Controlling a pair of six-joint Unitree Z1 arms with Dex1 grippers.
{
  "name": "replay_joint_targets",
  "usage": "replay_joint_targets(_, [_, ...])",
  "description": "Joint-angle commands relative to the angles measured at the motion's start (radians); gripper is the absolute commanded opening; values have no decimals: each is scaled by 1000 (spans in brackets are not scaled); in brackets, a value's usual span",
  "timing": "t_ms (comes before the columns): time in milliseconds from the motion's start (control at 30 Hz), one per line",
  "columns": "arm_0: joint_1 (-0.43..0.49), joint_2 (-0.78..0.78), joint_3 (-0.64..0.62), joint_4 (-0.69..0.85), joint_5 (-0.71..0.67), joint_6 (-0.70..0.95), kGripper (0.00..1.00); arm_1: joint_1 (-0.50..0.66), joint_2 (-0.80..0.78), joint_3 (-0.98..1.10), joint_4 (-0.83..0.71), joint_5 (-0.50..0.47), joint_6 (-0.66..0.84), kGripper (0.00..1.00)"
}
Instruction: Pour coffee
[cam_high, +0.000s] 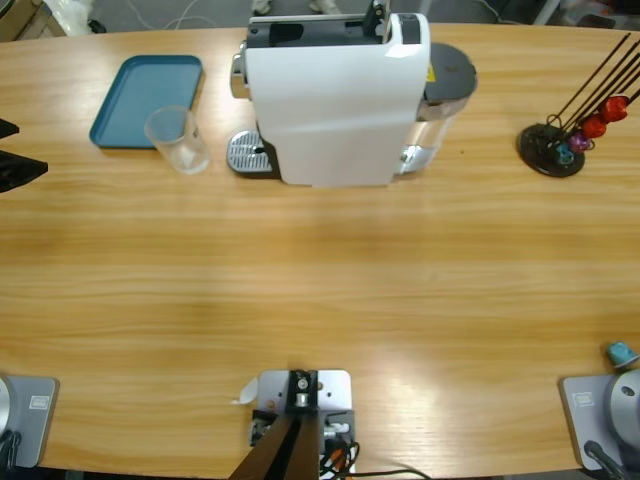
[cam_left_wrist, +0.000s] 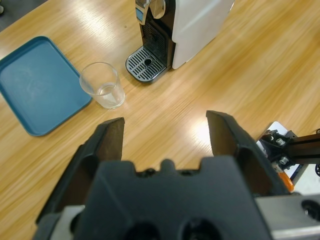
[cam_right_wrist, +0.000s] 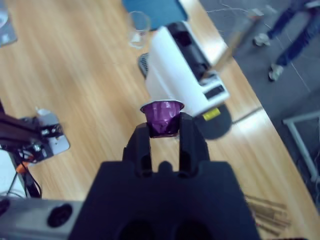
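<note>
Right claw (cam_right_wrist: 164, 131) pinches a purple coffee capsule (cam_right_wrist: 162, 116) above the tabletop (cam_high: 320, 290); left claw (cam_left_wrist: 165, 137) gapes wide, empty, near the glass (cam_left_wrist: 102, 85), perhaps holding water, beside the coffee machine (cam_high: 335, 95).

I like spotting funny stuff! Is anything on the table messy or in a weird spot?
One thing: a blue coffee capsule lies alone near the table's edge, far from the capsule rack. The glass stands beside the coffee machine's drip tray, not on it. Nothing looks spilled.
</note>
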Motion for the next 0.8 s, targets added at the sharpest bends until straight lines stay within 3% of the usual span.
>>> replay_joint_targets(33, [-2,11,39,-10,-17,8,697,39,246,-95,-53,86,-254,0])
replay_joint_targets(167, [-2,5,41,-10,-17,8,697,39,328,-109,-147,62,-319,0])
replay_joint_targets(400, [-2,-7,45,-10,-12,8,697,26,472,-163,-178,61,-453,0])
replay_joint_targets(800, [-2,-10,48,-13,-12,10,697,-129,497,-195,-195,108,-514,0])
